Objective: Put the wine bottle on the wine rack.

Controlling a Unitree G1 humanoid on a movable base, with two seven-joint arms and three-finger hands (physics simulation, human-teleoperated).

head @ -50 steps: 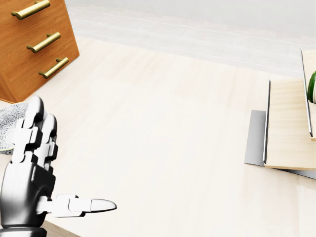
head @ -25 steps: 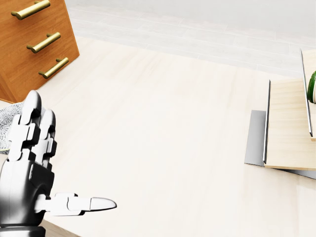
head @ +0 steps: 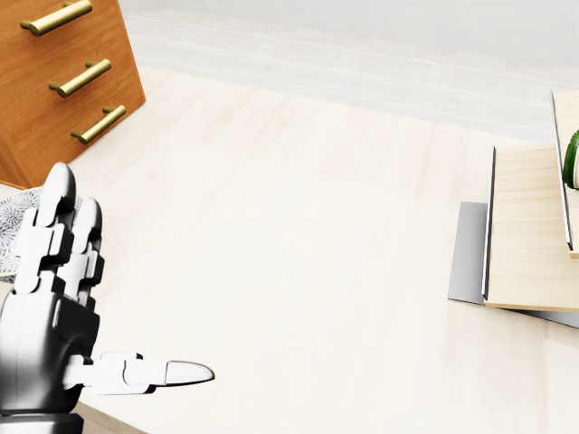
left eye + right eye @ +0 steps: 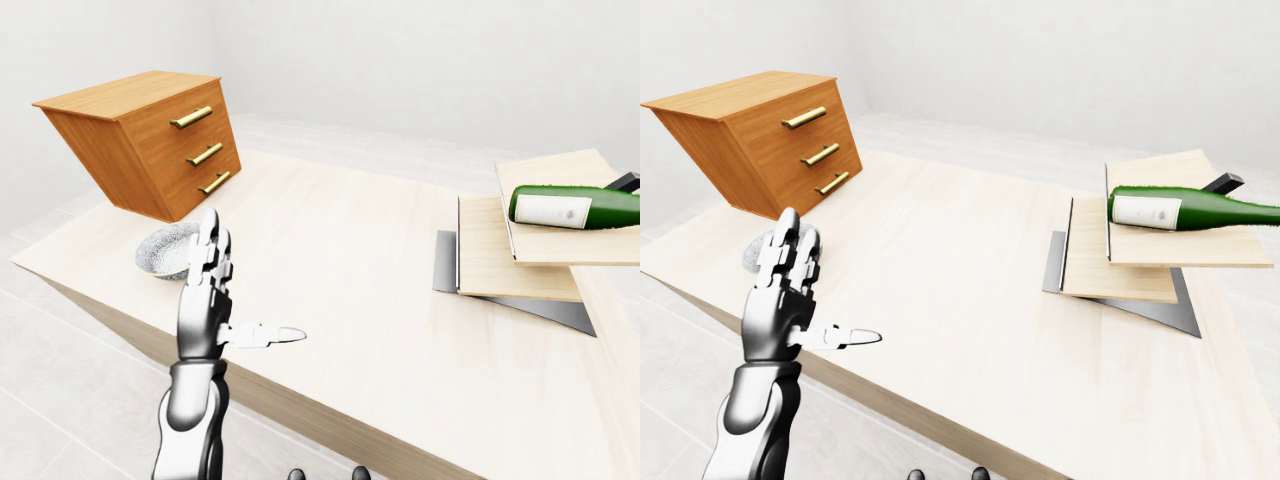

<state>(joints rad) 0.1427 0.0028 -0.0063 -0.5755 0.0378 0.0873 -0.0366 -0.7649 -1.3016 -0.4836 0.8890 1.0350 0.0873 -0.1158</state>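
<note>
A green wine bottle (image 4: 1195, 210) with a white label lies on its side on the upper board of the wooden wine rack (image 4: 1090, 262), at the right of the right-eye view. Only a green sliver of the bottle (image 3: 572, 158) shows at the right edge of the head view. My left hand (image 4: 250, 285) is raised at the left over the table's near edge, far from the bottle. Its fingers (image 3: 56, 226) stand straight up and the thumb points right, so it is open and holds nothing. Only two dark fingertips of my right hand show, at the bottom edge of both eye views.
A wooden chest of drawers (image 4: 150, 140) with brass handles stands tilted at the table's left end. A patterned grey bowl (image 4: 165, 250) sits beside it, just behind my left hand. The pale wooden table (image 4: 340, 260) spans the view, and the rack rests on a grey metal base (image 4: 445, 262).
My left hand has edged slightly up and to the left, still open. The bottle, the rack and the camera have not moved.
</note>
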